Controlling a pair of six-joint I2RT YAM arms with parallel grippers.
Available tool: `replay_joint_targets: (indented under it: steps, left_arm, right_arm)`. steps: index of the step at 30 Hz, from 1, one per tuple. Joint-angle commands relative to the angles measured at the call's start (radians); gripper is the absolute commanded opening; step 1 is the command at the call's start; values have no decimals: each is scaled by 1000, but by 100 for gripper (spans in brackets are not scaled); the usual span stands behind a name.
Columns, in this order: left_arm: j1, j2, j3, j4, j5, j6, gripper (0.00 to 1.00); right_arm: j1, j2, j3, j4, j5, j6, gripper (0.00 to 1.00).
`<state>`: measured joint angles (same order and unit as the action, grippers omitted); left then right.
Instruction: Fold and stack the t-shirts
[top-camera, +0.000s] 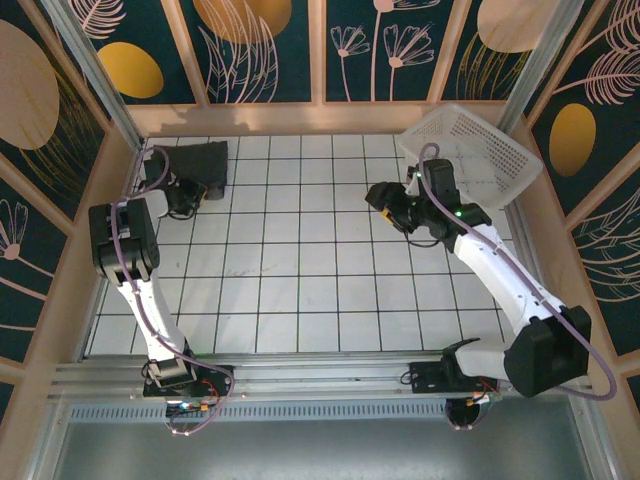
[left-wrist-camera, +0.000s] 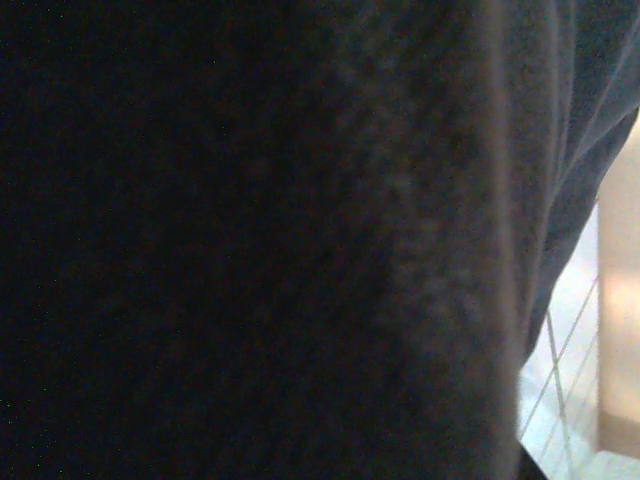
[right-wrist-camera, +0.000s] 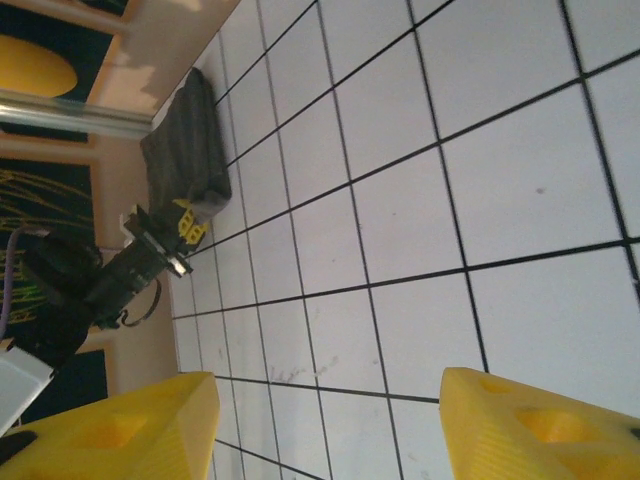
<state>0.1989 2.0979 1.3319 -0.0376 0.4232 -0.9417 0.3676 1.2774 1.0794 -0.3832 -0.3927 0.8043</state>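
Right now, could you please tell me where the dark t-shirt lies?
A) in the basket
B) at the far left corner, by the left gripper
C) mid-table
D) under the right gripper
B: the top view shows the t-shirt at the far left corner of the table, with the left gripper at its near edge.

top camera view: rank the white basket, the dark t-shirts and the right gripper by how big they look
1. white basket: clearly the largest.
2. t-shirts: a folded dark pile in the far left corner.
3. right gripper: looks slightly smaller, but it may be nearer the camera than the pile, so 2 and 3 are close.
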Motion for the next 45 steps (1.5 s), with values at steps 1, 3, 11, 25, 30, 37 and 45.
replay_joint_targets:
  steps: [1, 3, 11, 25, 30, 37, 45]
  left_arm:
    - [2, 1, 34, -107, -2, 154, 19]
    - [4, -49, 14, -108, -27, 153, 51]
    - [-60, -474, -129, -122, -108, 22, 98]
    - [-326, -1168, -609, -67, -1031, 215, 99]
    - [-325, -1216, -1024, 533, -972, 653, 99]
    - [-323, -837, -982, 763, -897, 746, 99]
    - [-224, -581, -887, 936, -843, 773, 99]
  right_arm:
    - [16, 13, 36, 96, -64, -50, 61]
    - [18, 8, 26, 152, -83, -52, 63]
    - [1, -67, -48, 448, -90, 38, 99]
    - [-129, -173, -94, 296, 556, -278, 99]
    - [-137, -161, -502, 757, 837, -500, 99]
    - [-156, 98, -547, 975, 805, -728, 99]
    - [-216, 264, -455, 1087, 729, -794, 99]
